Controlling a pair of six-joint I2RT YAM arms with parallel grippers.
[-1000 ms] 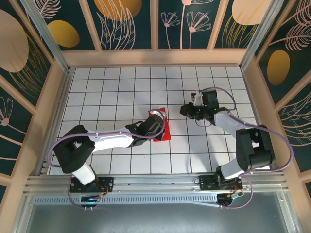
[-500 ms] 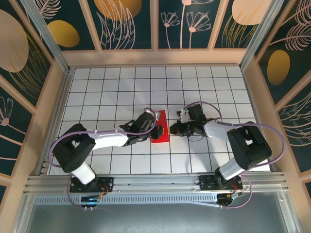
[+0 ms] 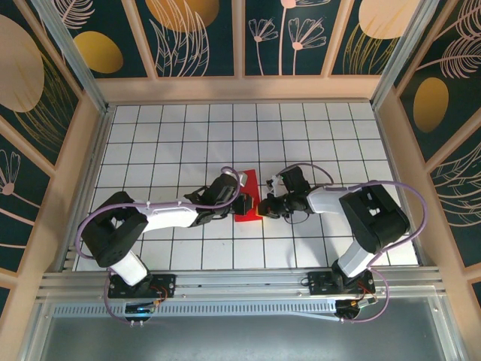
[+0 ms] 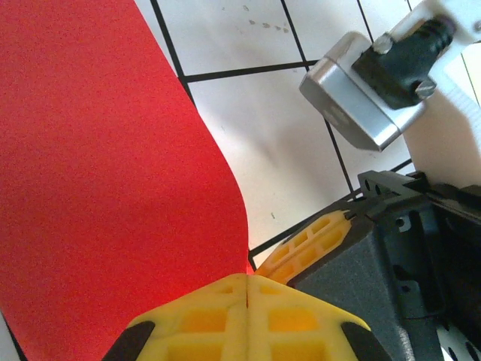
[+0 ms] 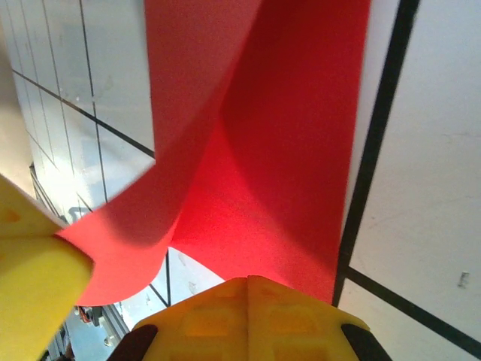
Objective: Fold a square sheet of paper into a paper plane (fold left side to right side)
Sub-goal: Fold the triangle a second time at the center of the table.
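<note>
Red paper (image 4: pixel 113 188) mid-fold: left tool (image 4: pixel 248 277) clamped on its curled flap, right tool (image 5: pixel 248 278) closed against its right edge. Next, probably: lay flap across, match edges.

- You saw the square sheet of paper (image 3: pixel 249 180) near the middle of the table (image 3: pixel 150 135). It was thin and bright red.
- From above, it looked like a tall, narrow strip.
- One part lay flat on the white tiles.
- Another part was lifted up and bent over the flat part in a soft curve.
- The flat part's long edge ran close beside a black grid line.
</note>
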